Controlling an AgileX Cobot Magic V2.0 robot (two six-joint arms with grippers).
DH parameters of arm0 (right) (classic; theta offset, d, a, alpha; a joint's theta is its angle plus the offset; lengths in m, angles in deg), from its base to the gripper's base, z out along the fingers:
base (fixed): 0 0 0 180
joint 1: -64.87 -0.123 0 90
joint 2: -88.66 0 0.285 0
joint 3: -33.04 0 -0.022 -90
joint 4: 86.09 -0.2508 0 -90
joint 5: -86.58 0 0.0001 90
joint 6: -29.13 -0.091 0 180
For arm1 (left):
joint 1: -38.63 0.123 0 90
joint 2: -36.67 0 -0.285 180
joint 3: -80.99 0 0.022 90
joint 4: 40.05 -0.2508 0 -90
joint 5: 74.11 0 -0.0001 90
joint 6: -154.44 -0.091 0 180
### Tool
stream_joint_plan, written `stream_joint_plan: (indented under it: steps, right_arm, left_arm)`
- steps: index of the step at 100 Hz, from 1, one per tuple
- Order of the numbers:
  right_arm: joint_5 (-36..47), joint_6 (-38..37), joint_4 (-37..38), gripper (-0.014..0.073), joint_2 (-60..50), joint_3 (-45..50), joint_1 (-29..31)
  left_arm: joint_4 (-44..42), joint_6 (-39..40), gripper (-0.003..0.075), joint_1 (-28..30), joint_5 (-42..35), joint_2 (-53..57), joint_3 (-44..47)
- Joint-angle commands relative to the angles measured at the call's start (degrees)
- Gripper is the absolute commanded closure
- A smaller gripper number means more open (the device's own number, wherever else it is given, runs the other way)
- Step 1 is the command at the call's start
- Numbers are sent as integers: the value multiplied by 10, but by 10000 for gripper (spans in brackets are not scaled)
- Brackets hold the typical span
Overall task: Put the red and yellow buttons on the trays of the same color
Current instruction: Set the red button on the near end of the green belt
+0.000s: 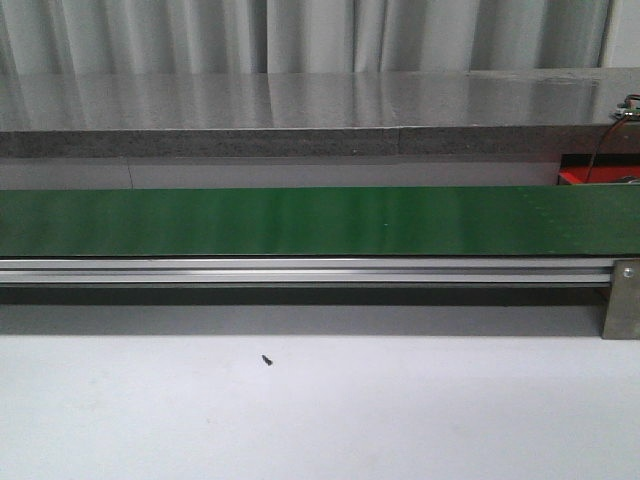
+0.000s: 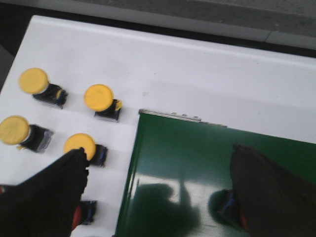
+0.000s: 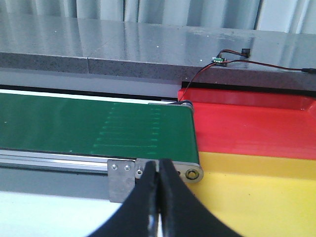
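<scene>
In the left wrist view my left gripper (image 2: 158,152) is open and hangs over the end of the green belt (image 2: 197,158). Several yellow buttons (image 2: 98,96) stand on the white table beside the belt; one (image 2: 79,144) sits just past my left fingertip. A red button (image 2: 83,213) is partly hidden behind that finger. Another button showing some red (image 2: 229,210) lies on the belt against my right finger. My right gripper (image 3: 159,165) is shut and empty, near the belt's other end, beside the red tray (image 3: 247,123) and the yellow tray (image 3: 256,192).
The front view shows the green belt (image 1: 320,220) on its aluminium rail (image 1: 300,270), a grey counter behind, a small black screw (image 1: 267,359) on the white table and a corner of the red tray (image 1: 598,177). Thin wires (image 3: 232,60) lie on the counter.
</scene>
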Motion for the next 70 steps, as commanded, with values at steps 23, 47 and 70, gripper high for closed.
stream_joint_plan:
  steps: [23, 47, 70]
  right_arm:
    - [48, 1, 0, 662, -10, -11, 0]
    - [48, 1, 0, 662, -10, -11, 0]
    - [48, 1, 0, 662, -10, -11, 0]
  left_arm:
    - [-10, 12, 141, 123, -16, 25, 54]
    - [-10, 17, 142, 153, -73, 1, 123]
    - [-9, 17, 142, 137, -99, -63, 122]
